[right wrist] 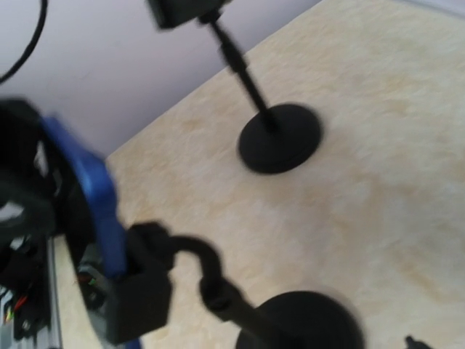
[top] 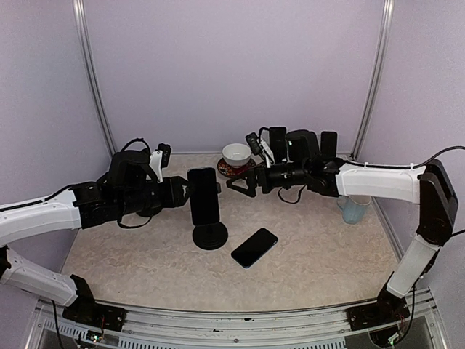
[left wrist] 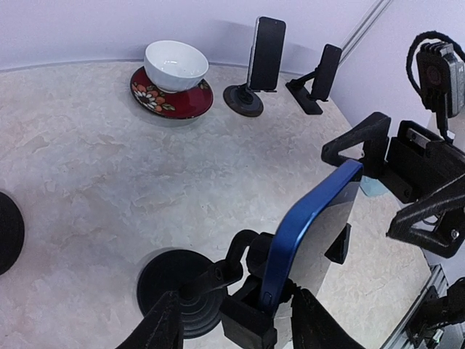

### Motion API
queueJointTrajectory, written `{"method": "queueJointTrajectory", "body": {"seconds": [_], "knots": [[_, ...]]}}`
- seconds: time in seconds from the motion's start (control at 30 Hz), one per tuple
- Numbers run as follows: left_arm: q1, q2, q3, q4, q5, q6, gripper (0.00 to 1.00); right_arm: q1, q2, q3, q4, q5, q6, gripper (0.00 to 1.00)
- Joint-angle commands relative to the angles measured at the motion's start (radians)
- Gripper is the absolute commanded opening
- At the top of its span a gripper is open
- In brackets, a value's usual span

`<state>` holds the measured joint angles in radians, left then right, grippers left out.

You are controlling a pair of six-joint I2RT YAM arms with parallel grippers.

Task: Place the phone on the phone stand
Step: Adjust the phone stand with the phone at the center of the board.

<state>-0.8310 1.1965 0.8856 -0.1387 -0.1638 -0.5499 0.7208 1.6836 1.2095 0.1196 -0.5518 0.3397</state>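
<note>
A blue-edged phone (top: 204, 195) stands upright in the cradle of a black phone stand (top: 210, 235) at the table's middle. In the left wrist view the phone (left wrist: 312, 225) leans in the cradle above the round base (left wrist: 171, 280). My left gripper (left wrist: 232, 327) straddles the cradle and the phone's lower end, and a gap shows on the left finger's side. It reaches in from the left (top: 187, 193). My right gripper (top: 238, 183) hovers open just right of the phone, nothing between its fingers (left wrist: 356, 132). The right wrist view is blurred but shows the phone (right wrist: 87, 189) and the stand (right wrist: 305, 323).
A second, black phone (top: 254, 247) lies flat near the stand's base. At the back are a white bowl on a red saucer (top: 236, 154) and two more phones on stands (top: 277, 142) (top: 328, 144). A pale cup (top: 354, 209) stands at right. Another round-based stand (right wrist: 280, 138) is behind.
</note>
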Motion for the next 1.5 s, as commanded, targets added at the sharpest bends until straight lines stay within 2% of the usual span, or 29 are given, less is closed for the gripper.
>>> {"method": "queueJointTrajectory", "body": {"seconds": [0.0,0.17,0.3,0.57,0.83,1.07,1.17,1.47], "knots": [[0.026,-0.017,-0.022,0.036,0.008,0.005,0.47,0.042,0.038,0.027,0.044,-0.044,-0.032,1.0],[0.029,-0.022,-0.035,0.042,0.017,-0.002,0.47,0.051,0.064,0.032,0.11,-0.094,-0.016,0.98],[0.029,-0.033,-0.045,0.048,0.021,-0.004,0.46,0.051,0.095,0.047,0.149,-0.18,0.01,0.91],[0.031,-0.062,-0.062,0.047,0.016,-0.001,0.45,0.051,0.151,0.08,0.193,-0.287,0.075,0.69],[0.032,-0.068,-0.07,0.058,0.017,0.001,0.45,0.052,0.17,0.096,0.198,-0.316,0.097,0.36],[0.032,-0.065,-0.068,0.057,0.008,0.001,0.45,0.056,0.172,0.099,0.196,-0.321,0.093,0.19],[0.034,-0.06,-0.062,0.051,0.006,-0.002,0.45,0.062,0.17,0.101,0.185,-0.31,0.073,0.15],[0.036,-0.046,-0.051,0.038,-0.011,-0.012,0.46,0.087,0.157,0.101,0.143,-0.268,0.022,0.13]]}}
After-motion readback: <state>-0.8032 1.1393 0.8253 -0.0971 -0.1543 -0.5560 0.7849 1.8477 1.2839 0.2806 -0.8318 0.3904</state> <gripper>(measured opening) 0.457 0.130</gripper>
